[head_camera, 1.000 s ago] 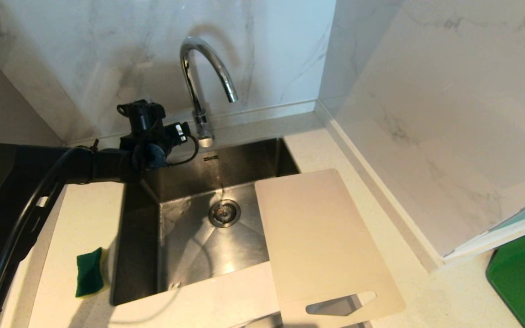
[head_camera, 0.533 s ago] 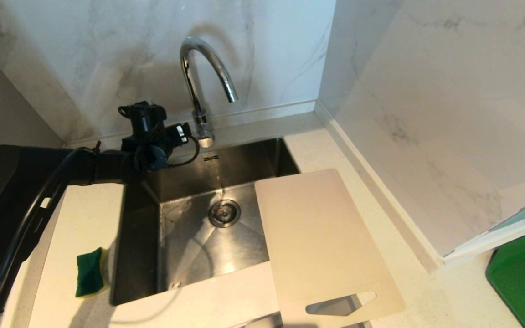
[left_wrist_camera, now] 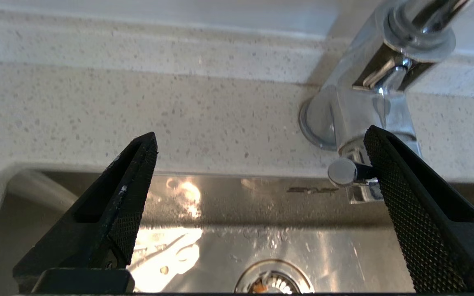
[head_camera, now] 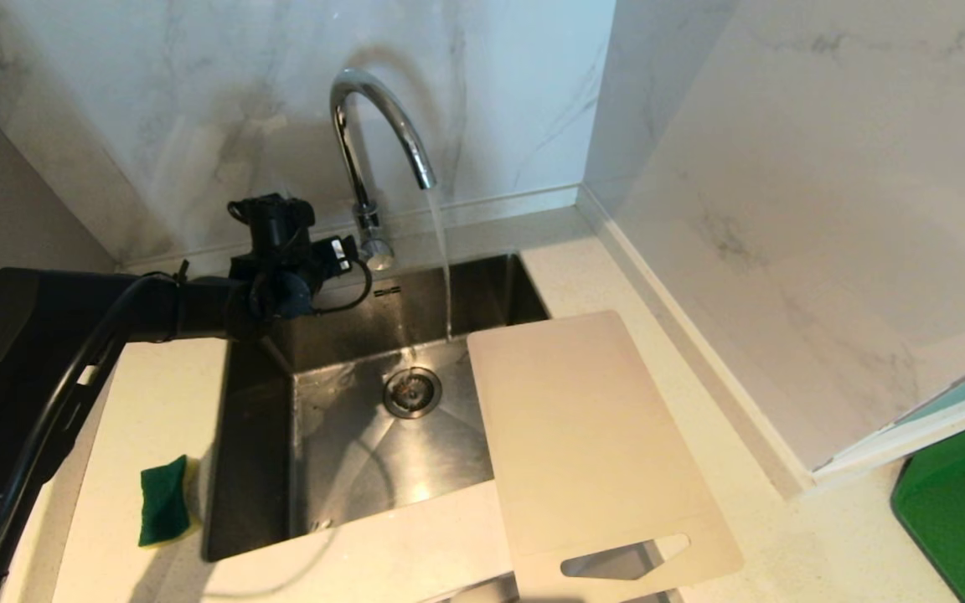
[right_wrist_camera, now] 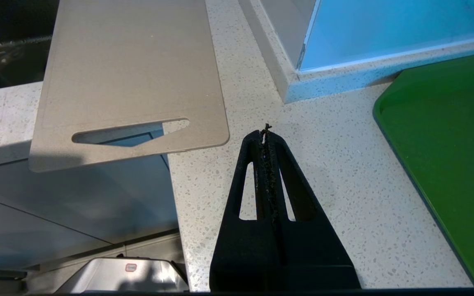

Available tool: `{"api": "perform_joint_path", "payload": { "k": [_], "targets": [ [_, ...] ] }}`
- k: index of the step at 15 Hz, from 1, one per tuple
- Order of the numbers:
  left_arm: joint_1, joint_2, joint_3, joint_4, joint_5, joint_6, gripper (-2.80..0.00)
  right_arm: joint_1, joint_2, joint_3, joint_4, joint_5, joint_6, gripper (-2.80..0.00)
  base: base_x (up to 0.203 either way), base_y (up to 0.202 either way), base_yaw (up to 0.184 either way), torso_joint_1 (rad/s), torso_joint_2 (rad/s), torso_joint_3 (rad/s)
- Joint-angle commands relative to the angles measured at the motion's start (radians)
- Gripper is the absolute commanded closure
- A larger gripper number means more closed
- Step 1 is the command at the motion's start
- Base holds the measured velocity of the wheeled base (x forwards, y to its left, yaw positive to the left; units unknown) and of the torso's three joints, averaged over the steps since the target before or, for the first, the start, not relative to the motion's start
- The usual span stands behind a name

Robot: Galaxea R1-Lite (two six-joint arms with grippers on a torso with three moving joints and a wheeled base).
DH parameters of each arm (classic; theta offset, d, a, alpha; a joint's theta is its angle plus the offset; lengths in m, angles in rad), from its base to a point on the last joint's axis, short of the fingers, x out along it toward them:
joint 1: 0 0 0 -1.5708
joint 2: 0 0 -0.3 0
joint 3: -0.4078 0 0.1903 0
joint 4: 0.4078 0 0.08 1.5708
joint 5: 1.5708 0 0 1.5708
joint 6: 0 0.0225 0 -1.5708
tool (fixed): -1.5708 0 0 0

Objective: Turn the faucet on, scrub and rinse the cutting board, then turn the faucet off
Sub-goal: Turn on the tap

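A: What fills the centre of the head view?
B: The sink [head_camera: 348, 435], with the board [head_camera: 591, 444] lying across its right edge onto the worktop [head_camera: 784, 536].
A: The tap [head_camera: 365, 142]?
B: Upper centre, water running.
A: Grippers?
B: Left gripper [left_wrist_camera: 257, 164] beside the tap's base, fingers wide apart, one touching the lever [left_wrist_camera: 344, 172]. Right gripper [right_wrist_camera: 266, 135] over the worktop near the board's handle end, fingers together.

The right gripper [right_wrist_camera: 266, 135] sits at lower centre of the frame, its two black fingers pressed together above the speckled countertop [right_wrist_camera: 327, 164]. The cutting board [right_wrist_camera: 134, 70] fills the upper left, its handle slot overhanging the counter edge. A green tray [right_wrist_camera: 455, 152] occupies the right side, a pale blue panel [right_wrist_camera: 385, 28] the upper right.
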Motion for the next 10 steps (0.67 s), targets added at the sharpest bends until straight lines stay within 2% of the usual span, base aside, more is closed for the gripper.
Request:
{"api": "perform_joint_path", "payload": {
  "k": [1,10],
  "targets": [
    [-0.005,-0.006,0.007,0.009,0.006,-0.015,-2.8,0.0,0.0,0.0,0.0,0.0,0.0,0.0,0.0,0.0,0.0,0.0,0.0,0.0],
    [-0.033,-0.014,0.04,0.028,0.008,-0.022,-2.8,0.0,0.0,0.0,0.0,0.0,0.0,0.0,0.0,0.0,0.0,0.0,0.0,0.0]
  ]
}}
